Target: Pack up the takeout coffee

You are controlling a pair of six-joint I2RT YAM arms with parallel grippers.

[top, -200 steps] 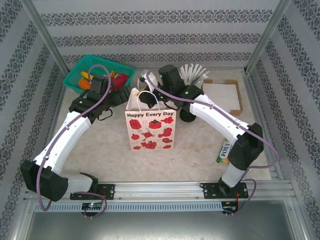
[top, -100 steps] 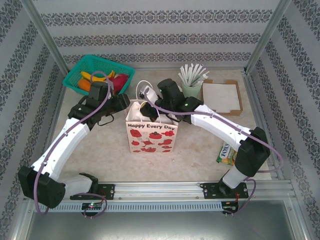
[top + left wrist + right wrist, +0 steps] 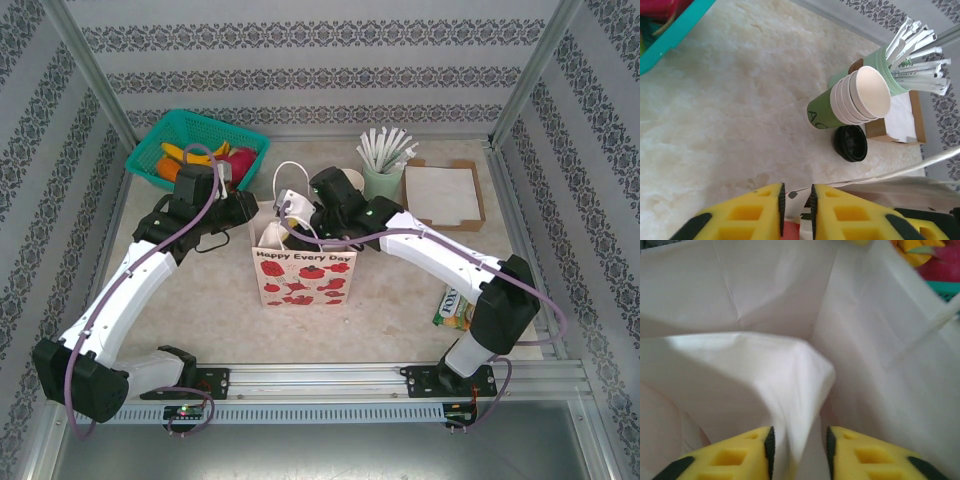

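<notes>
White paper walls of the gift bag [image 3: 300, 270] sit all around the right gripper [image 3: 800, 442], which hangs in the bag's mouth, slightly spread, with a fold of paper running down the gap, so the bag's bottom is hidden. The left gripper [image 3: 797, 200] is pressed nearly together, closing on the bag's left rim. The green takeout cup [image 3: 821, 111] sits on the surface [image 3: 715, 115] behind the bag, by a black lid [image 3: 851, 143] and the mint straw cup [image 3: 887, 75]; from above the right arm covers most of it, and it looks like several cups nested.
</notes>
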